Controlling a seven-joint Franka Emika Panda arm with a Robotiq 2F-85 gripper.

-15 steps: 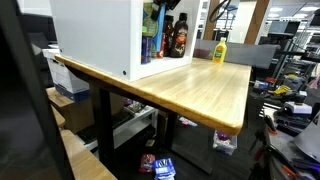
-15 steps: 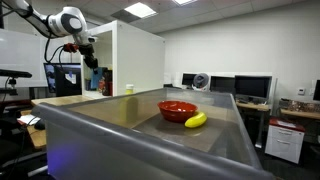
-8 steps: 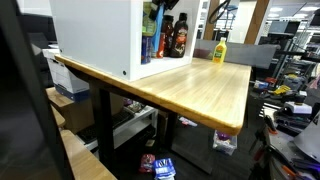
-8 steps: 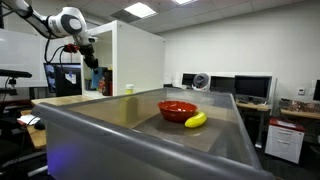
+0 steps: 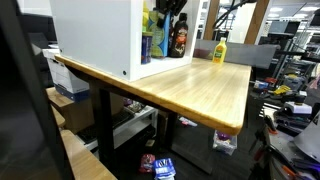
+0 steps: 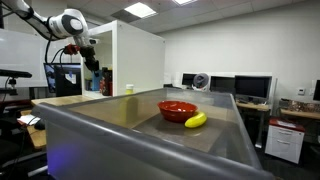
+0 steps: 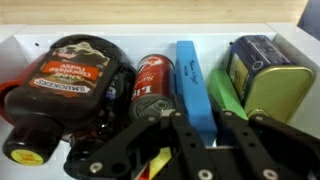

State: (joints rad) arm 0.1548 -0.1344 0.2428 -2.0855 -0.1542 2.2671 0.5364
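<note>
In the wrist view my gripper (image 7: 200, 125) reaches into a white cabinet and its two fingers press on either side of a thin blue box (image 7: 190, 75) standing on edge. To the left of the box are a red can (image 7: 150, 85) and a dark sauce bottle (image 7: 70, 80). To its right are a green box (image 7: 228, 100) and an olive tin (image 7: 265, 75). In both exterior views the gripper (image 5: 172, 8) (image 6: 90, 50) is at the open side of the white cabinet (image 5: 95, 35) (image 6: 135, 55).
The cabinet stands on a wooden table (image 5: 190, 90). A yellow bottle (image 5: 219, 50) stands at the table's far end. A red bowl (image 6: 177, 109) and a banana (image 6: 196, 120) lie in a grey bin close to an exterior camera. Desks and monitors stand around.
The arm has shifted slightly at the cabinet opening. Nothing else has moved but the blue box, which has moved with the gripper.
</note>
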